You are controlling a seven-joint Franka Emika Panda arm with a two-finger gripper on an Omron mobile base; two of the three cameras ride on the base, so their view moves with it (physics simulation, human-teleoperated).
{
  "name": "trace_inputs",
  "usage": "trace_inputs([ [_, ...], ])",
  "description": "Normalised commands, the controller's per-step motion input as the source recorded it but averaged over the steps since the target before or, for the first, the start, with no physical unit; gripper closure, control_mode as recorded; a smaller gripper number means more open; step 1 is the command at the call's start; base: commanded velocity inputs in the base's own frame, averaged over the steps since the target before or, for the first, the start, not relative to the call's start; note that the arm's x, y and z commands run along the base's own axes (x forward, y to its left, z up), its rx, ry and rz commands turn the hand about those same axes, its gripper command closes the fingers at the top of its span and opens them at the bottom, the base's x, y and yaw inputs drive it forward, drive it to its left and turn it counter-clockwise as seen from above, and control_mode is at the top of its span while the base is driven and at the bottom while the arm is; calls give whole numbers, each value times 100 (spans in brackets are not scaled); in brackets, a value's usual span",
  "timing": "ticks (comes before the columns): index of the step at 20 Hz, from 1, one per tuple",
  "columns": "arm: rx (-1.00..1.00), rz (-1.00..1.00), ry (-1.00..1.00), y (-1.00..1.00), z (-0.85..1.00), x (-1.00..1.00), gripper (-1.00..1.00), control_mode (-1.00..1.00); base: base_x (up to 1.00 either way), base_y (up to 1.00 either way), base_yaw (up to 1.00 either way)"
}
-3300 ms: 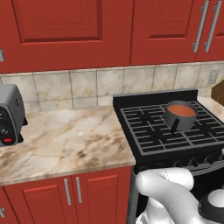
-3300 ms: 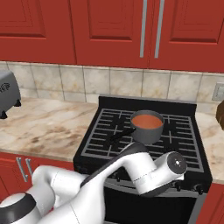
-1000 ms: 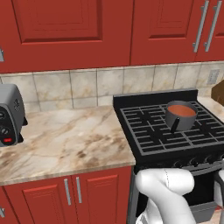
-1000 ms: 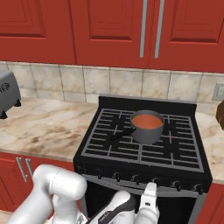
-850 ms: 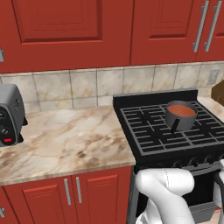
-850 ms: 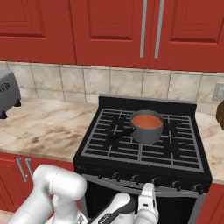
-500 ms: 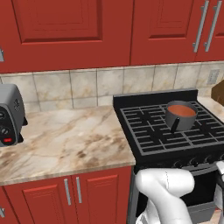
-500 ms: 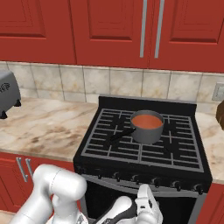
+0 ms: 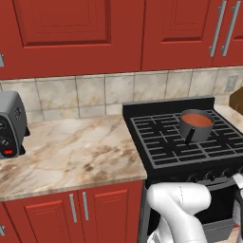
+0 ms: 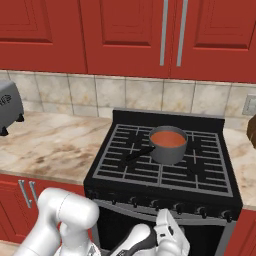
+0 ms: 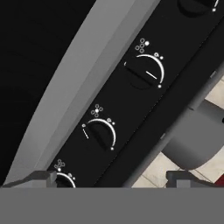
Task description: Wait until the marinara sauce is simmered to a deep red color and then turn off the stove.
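The marinara sauce (image 10: 168,137) is a smooth orange-red disc in a small grey saucepan (image 10: 167,150) on a rear grate of the black stove (image 10: 150,170). From the left base view, the sauce (image 9: 197,119) sits toward the stove's (image 9: 161,147) right back. My gripper (image 10: 164,222) hangs low in front of the oven door, just under the row of front knobs (image 10: 177,206), pointing up at them. In the hand view its fingertips (image 11: 39,178) stand wide apart, open and empty, with two full knobs (image 11: 142,74) on the black panel ahead.
A grey toaster (image 9: 9,126) stands at the far left of the marble counter (image 9: 71,152). Red cabinets hang above and below. A brown object (image 10: 251,131) sits at the right edge beside the stove. My white arm (image 10: 65,220) fills the lower left.
Since the oldest frames the arm has dropped from stove-top height to in front of the oven. Over the last second the hand has edged up toward the knobs. The jaws have stayed wide.
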Motion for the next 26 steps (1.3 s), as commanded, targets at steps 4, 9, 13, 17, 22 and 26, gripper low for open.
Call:
trace_inputs([
  [4, -18, 0, 0, 0, 0, 8, -100, -100, 0, 0, 0],
  [9, -31, -1, 0, 5, 0, 3, -100, -100, 0, 0, 0],
  [13, -36, 0, 0, 2, -2, 1, -100, -100, 0, 0, 0],
  [17, -36, 0, 0, 1, -12, 3, -100, -100, 0, 0, 0],
  [22, -29, 0, 0, -5, -25, 1, -100, -100, 0, 0, 0],
  [26, -16, 0, 0, -22, -38, 0, -100, -100, 0, 0, 0],
])
